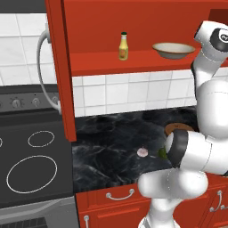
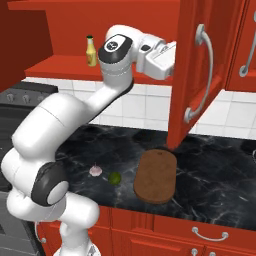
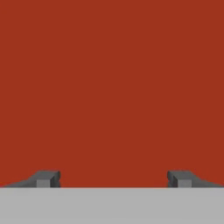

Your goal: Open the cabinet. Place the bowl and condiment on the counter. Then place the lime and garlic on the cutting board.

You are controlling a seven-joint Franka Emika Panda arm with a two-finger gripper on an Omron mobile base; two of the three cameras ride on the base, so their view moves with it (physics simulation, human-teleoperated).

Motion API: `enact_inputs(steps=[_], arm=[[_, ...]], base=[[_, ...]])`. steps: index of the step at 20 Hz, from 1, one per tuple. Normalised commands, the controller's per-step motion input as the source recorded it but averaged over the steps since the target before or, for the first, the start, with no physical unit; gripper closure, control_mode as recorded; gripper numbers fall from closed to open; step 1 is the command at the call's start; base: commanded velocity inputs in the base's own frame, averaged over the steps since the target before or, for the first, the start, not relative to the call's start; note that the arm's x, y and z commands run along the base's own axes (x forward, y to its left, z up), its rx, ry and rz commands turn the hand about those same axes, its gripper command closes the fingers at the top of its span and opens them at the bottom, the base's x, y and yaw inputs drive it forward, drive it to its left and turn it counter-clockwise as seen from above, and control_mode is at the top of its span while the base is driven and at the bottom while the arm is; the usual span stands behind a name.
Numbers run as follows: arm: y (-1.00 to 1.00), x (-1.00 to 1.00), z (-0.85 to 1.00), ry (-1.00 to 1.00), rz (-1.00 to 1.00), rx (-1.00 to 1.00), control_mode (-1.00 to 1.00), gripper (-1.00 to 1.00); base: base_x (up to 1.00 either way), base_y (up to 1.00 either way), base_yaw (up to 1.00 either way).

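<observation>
Right base view: the open red cabinet door [image 2: 192,75] was seen just beside the raised gripper [image 3: 113,178], whose jaws were spread and empty. The small yellow condiment bottle [image 1: 123,46] and wide beige bowl [image 1: 173,50] stood on the red shelf [image 1: 133,63]. The green lime [image 2: 114,178] and pale garlic bulb [image 2: 95,171] lay on the black marble counter [image 2: 215,175], near the brown wooden cutting board [image 2: 156,176].

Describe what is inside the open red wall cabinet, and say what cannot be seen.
On the cabinet's red shelf stand the condiment bottle and, to its right in the left base view, the bowl. The bowl's contents are hidden by its rim, and the arm covers the shelf's right end.
</observation>
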Motion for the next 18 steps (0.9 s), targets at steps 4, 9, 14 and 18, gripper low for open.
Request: enact_inputs(steps=[4,9,14,18], arm=[[-0.41,0.02,-0.02,0.0,0.17,0.0,-1.0,-1.0],[-0.2,0.18,-0.09,0.0,0.23,0.0,-1.0,-1.0],[-0.13,0.27,-0.18,0.0,0.31,0.0,-1.0,-1.0],[-0.28,0.31,-0.12,0.0,0.38,0.0,-1.0,-1.0]], base=[[0.0,0.0,0.0],[0.0,0.0,0.0],[0.0,0.0,0.0],[0.0,0.0,0.0]])
